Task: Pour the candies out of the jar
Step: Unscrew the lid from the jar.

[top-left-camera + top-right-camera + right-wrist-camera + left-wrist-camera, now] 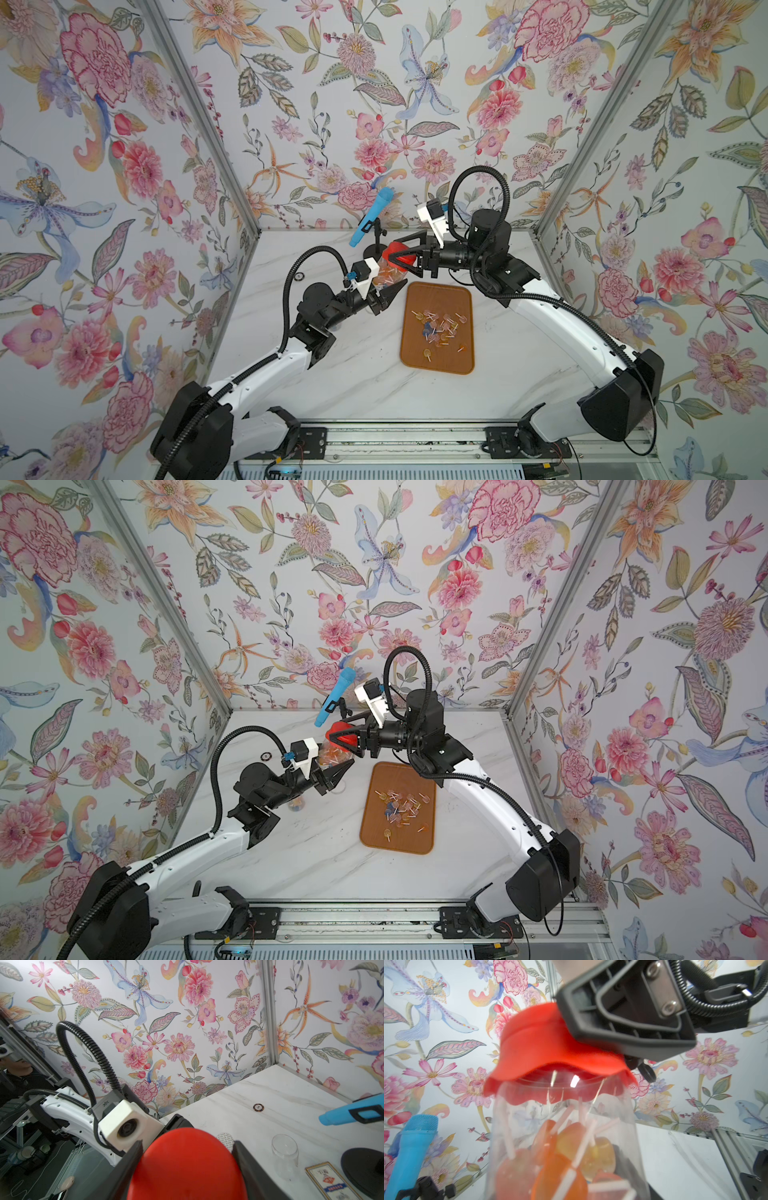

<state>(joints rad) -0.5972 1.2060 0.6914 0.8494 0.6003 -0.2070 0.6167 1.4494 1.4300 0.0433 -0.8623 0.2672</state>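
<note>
Where the arms meet: both reach from the near rail and bend inward, wrists facing each other above the far half of the bench [332, 386], just beyond the brown tray [449, 363].
Left arm: comes in from the near left, wrist turned toward the centre. The left gripper [386, 289] is clamped on the lower body of the clear jar [382, 276], which it holds off the bench, lid end toward the back wall.
Right arm: comes in from the near right, wrist turned back toward the left arm. The right gripper [392, 253] is closed on opposite sides of the red lid [402, 259].
Both top views only: loose candies [436, 328] are scattered on the tray, and a blue toy microphone [371, 216] leans on its stand behind the jar.
Left wrist view only: the lid's wavy brim covers the jar mouth; whether it is seated or loosened cannot be told. Orange, yellow and pink candies [560, 1167] fill the jar, with several pale sticks pointing toward the lid.
Right wrist view only: the fingers [128, 1167] press both flanks of the lid. Beyond them on the bench lie a poker chip [258, 1107], an empty glass jar [284, 1147] and a card box [330, 1182].
Candies relative to fingers: the jarred ones lie between the left fingers and the lid. The tray's lie well apart from both grippers, nearer the robot.
</note>
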